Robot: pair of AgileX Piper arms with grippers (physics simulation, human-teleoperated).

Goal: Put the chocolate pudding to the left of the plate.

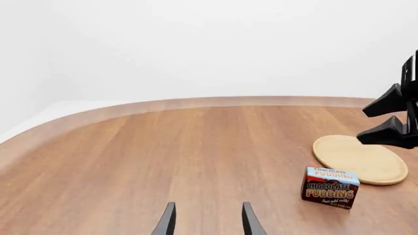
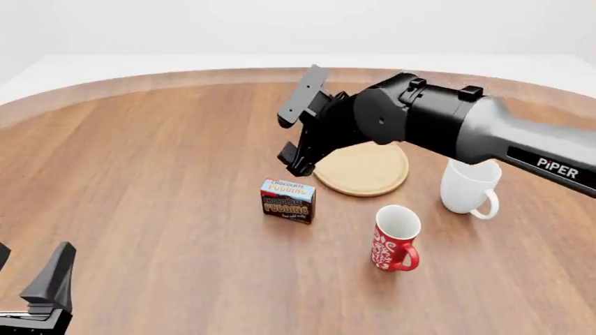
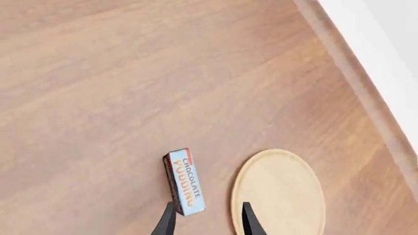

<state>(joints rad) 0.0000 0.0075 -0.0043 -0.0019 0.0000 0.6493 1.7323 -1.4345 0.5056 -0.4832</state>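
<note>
The chocolate pudding (image 2: 287, 199), a small dark brown carton with a light blue top band, stands upright on the table just left of and a little nearer than the plate (image 2: 363, 169), a flat light-wood disc. My right gripper (image 2: 296, 132) hangs open and empty above the carton, apart from it. In the right wrist view the carton (image 3: 183, 182) and plate (image 3: 279, 193) lie below the spread fingers (image 3: 166, 223). My left gripper (image 2: 28, 271) is open and empty at the near left. The left wrist view shows the carton (image 1: 330, 187) next to the plate (image 1: 359, 159).
A white mug (image 2: 468, 185) stands to the right of the plate. A red patterned mug (image 2: 395, 239) stands nearer, right of the carton. The right arm (image 2: 447, 125) reaches over the plate. The table's curved far edge (image 2: 186, 77) runs behind.
</note>
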